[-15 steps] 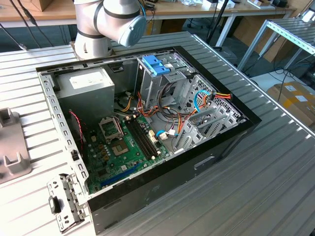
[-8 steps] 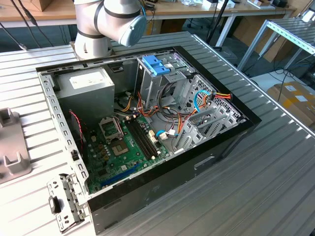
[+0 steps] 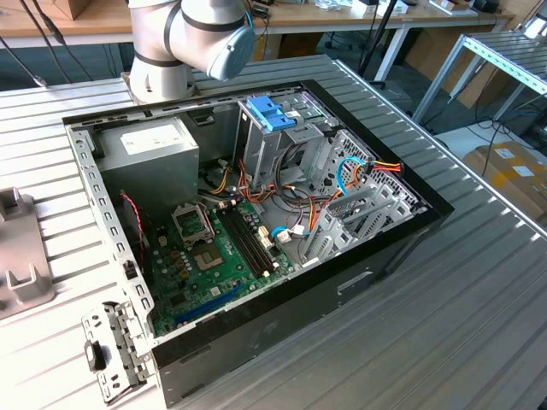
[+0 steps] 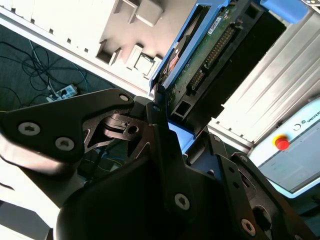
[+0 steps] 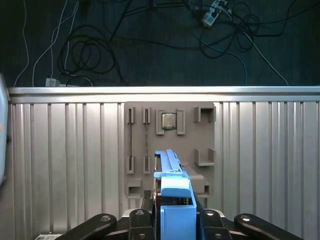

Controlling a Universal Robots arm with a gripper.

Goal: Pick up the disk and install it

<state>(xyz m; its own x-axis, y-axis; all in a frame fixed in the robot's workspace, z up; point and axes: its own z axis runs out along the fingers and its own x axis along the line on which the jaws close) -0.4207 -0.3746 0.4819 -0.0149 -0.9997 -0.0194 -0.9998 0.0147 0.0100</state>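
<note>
the ribbed metal table (image 5: 270, 150) is lying below the gripper, with the grey holder tray (image 5: 137, 145) sitting on it just ahead of the fingers. the gripper (image 5: 175, 222) is pinching the disk (image 5: 172, 190) by its blue carrier, seemingly clear of the tray. i judge the pick is done and the carrying is going on; installing is calling for careful lining up with a bay of the open computer case (image 3: 385, 256).

The exterior view looks steeply down on the open computer case (image 3: 256, 231) from above the desk (image 3: 444, 325). Both wrist views ride close behind my tool (image 5: 176, 222), sharing the disk (image 5: 175, 200) it clamps and the grey tray (image 5: 187, 142) beyond, probably the one beside the case at the exterior view's left.
</note>
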